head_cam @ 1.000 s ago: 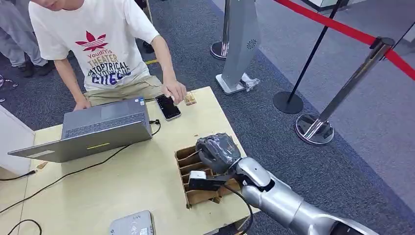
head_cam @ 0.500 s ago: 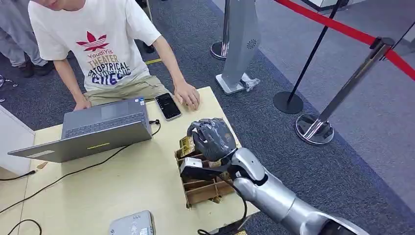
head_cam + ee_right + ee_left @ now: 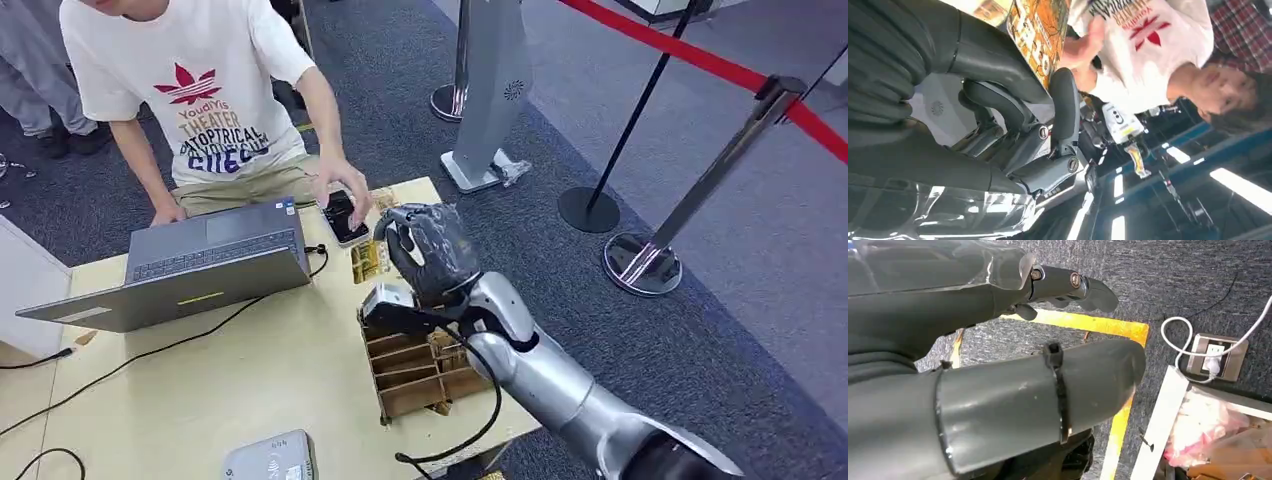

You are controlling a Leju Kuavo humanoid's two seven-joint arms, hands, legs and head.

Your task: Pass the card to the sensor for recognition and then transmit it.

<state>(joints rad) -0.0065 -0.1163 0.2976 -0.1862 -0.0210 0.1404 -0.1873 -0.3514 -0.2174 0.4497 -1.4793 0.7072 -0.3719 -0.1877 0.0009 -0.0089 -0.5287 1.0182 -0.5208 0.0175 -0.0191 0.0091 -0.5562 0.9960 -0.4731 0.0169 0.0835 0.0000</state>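
Card (image 3: 366, 261) in right hand (image 3: 432, 252) above wooden table (image 3: 250, 380)

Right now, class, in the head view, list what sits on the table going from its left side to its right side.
Laptop → card held up by the right hand, with the cardboard rack just below it. The phone and the grey device at the near edge overlap these in left-to-right position, so I leave them out.

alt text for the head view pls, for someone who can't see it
The robot's right hand holds a yellow card above a cardboard slotted rack on a pale wooden table. Across the table, a person in a white T-shirt reaches toward a phone beside an open laptop.
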